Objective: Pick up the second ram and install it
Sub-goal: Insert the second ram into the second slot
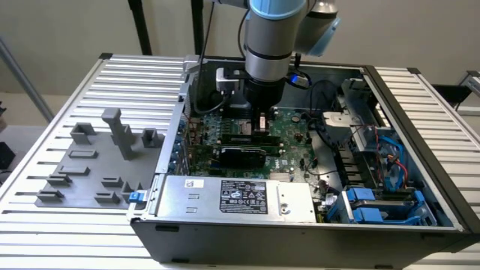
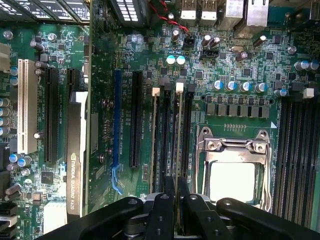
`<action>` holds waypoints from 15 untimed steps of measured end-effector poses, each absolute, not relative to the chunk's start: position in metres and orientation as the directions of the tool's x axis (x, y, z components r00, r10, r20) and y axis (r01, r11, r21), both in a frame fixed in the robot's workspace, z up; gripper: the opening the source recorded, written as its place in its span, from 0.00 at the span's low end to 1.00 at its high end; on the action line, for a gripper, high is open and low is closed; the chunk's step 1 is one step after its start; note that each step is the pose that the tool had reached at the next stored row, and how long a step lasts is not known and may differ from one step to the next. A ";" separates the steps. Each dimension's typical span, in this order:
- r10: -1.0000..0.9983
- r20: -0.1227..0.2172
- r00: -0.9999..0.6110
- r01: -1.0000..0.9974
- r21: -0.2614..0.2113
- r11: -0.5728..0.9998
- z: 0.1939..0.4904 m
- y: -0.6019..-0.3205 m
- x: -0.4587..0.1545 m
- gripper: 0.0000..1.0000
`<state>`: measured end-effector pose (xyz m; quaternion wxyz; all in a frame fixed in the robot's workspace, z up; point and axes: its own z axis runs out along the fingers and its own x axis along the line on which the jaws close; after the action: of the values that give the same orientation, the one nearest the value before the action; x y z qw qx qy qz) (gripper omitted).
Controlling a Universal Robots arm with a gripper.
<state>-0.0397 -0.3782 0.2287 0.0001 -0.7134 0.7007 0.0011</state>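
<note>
Green edge of the second ram (image 2: 178,145) stands in the nearly closed end effector (image 2: 175,192), lined over a motherboard slot (image 2: 186,135); seating is not finished.

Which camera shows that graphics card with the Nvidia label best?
The wrist view: the graphics card is close and edge-on, its Nvidia Quadro label readable. The exterior view shows the card as a long dark slab standing on the green motherboard, lettering unreadable.
</note>
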 end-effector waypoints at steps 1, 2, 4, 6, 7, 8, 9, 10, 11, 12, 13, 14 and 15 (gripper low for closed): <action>-1.000 -0.002 0.018 -1.000 0.002 -0.018 0.228 -0.378 -0.040 0.14; -1.000 -0.002 0.018 -1.000 0.002 -0.018 0.228 -0.378 -0.040 0.14; -1.000 -0.002 0.018 -1.000 0.002 -0.018 0.227 -0.378 -0.040 0.14; -1.000 -0.002 0.018 -1.000 0.002 -0.018 0.227 -0.378 -0.040 0.14; -1.000 -0.002 0.018 -1.000 0.002 -0.018 0.227 -0.378 -0.040 0.14; -1.000 -0.003 0.018 -1.000 0.002 -0.019 0.227 -0.378 -0.040 0.14; -1.000 -0.003 0.019 -1.000 0.002 -0.019 0.227 -0.378 -0.040 0.14; -1.000 -0.004 0.019 -1.000 0.001 -0.019 0.227 -0.378 -0.040 0.14; -1.000 -0.005 0.019 -1.000 0.001 -0.019 0.226 -0.378 -0.040 0.14; -1.000 -0.005 0.019 -1.000 0.001 -0.019 0.226 -0.378 -0.040 0.14; -1.000 -0.006 0.019 -1.000 0.001 -0.019 0.226 -0.378 -0.040 0.14; -1.000 -0.006 0.019 -1.000 0.001 -0.019 0.226 -0.378 -0.040 0.14; -1.000 -0.007 0.019 -1.000 0.001 -0.019 0.226 -0.378 -0.040 0.14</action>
<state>-0.0397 -0.3783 0.2262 0.0019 -0.7137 0.7005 0.0029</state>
